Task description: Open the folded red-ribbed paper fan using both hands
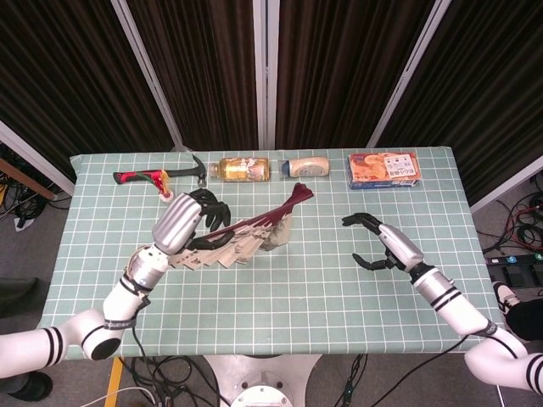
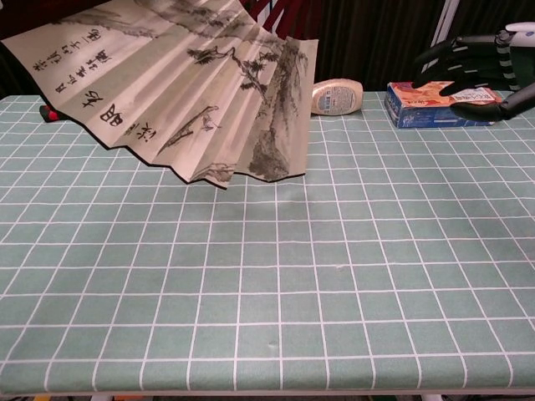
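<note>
1 fan [image 1: 246,242], 1 hammer [image 1: 161,176], 2 bottles [image 1: 244,169] [image 1: 305,166], 1 box [image 1: 383,170], 2 hands [image 1: 182,222] [image 1: 386,246]
</note>
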Action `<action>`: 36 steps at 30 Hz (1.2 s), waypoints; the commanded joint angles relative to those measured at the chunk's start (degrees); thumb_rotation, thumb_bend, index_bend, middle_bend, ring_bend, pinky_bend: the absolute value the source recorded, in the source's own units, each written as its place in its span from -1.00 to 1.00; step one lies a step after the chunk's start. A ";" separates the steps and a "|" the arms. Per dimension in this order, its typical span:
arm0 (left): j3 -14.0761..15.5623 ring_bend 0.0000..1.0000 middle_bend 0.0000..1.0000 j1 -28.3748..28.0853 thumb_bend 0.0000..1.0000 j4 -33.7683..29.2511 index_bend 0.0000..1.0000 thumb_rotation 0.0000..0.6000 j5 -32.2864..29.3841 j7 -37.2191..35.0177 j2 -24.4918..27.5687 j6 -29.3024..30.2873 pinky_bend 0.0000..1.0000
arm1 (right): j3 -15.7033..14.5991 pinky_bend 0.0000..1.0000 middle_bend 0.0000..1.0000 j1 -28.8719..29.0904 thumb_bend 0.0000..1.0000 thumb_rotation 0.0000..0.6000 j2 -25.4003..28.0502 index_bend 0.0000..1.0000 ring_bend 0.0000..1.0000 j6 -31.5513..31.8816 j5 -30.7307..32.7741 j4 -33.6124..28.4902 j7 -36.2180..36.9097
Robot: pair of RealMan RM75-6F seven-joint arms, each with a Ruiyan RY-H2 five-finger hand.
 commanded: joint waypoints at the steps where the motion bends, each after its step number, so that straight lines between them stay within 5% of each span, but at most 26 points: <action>1: -0.36 0.43 0.53 0.11 -0.28 0.05 0.45 1.00 0.74 -0.95 0.59 0.07 -0.10 | 2.59 -0.77 -0.60 1.78 -0.41 1.00 -2.82 -0.63 -0.90 -1.56 4.75 -0.22 -4.57; 14: -0.64 0.43 0.53 0.84 -0.28 -3.27 0.45 1.00 5.00 -0.19 1.86 2.12 -0.11 | 8.30 -0.77 -0.63 11.40 -0.41 1.00 -8.52 -0.64 -0.90 -10.51 11.42 2.29 -9.25; 36: -0.91 0.43 0.52 2.77 -0.27 -6.79 0.45 1.00 6.00 -3.60 4.07 3.01 -0.09 | 9.16 -0.77 -0.51 17.67 -0.17 1.00 -8.37 -0.53 -0.85 -18.57 9.27 2.62 -1.04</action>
